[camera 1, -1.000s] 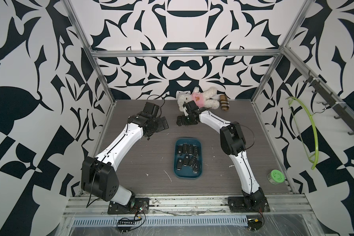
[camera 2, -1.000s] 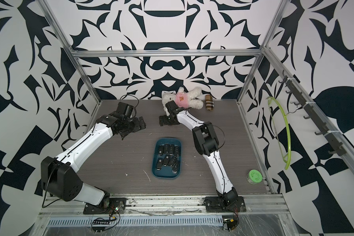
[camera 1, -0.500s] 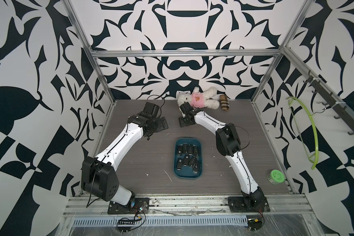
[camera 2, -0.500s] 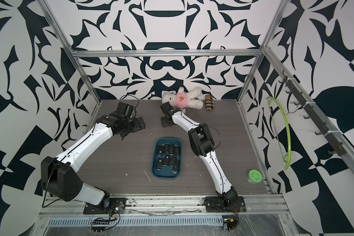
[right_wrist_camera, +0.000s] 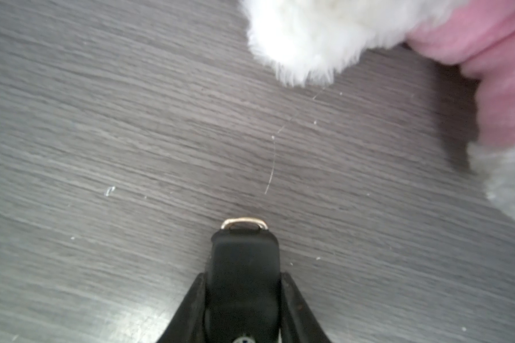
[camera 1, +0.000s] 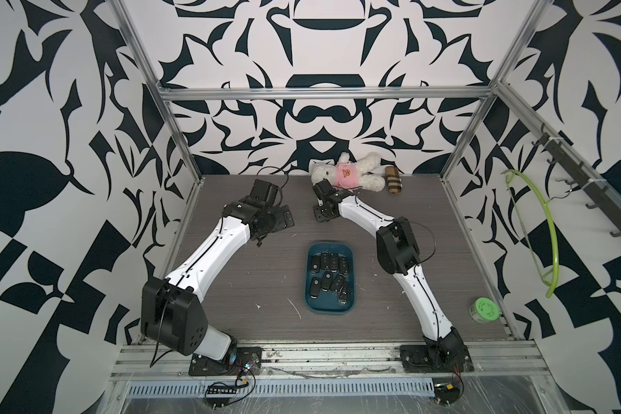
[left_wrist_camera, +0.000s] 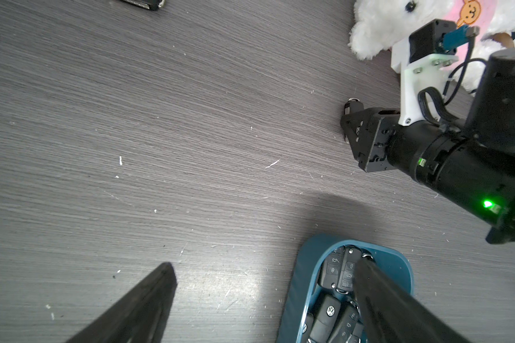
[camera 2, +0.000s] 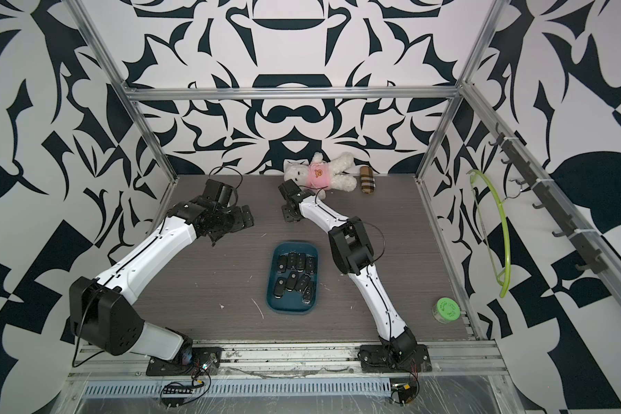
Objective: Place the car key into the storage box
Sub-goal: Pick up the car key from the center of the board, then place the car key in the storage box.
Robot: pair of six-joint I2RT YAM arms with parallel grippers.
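Right wrist view shows the right gripper (right_wrist_camera: 243, 277) with its jaws closed against both long sides of a black plastic car key fob (right_wrist_camera: 244, 261) with a small metal loop. The fob lies low over the grey wood-grain tabletop (right_wrist_camera: 101, 118), near a white plush bear in a pink shirt (right_wrist_camera: 309, 35) and well apart from the shallow, dark teal, rectangular plastic storage box (camera 1: 330, 305). That box already holds several black key fobs (camera 1: 328, 267). The left gripper (left_wrist_camera: 265, 262) hangs empty beside the box, jaws spread wide. The grasp looks made; lifting, carrying and releasing remain. Whether the fob has left the surface I cannot tell.
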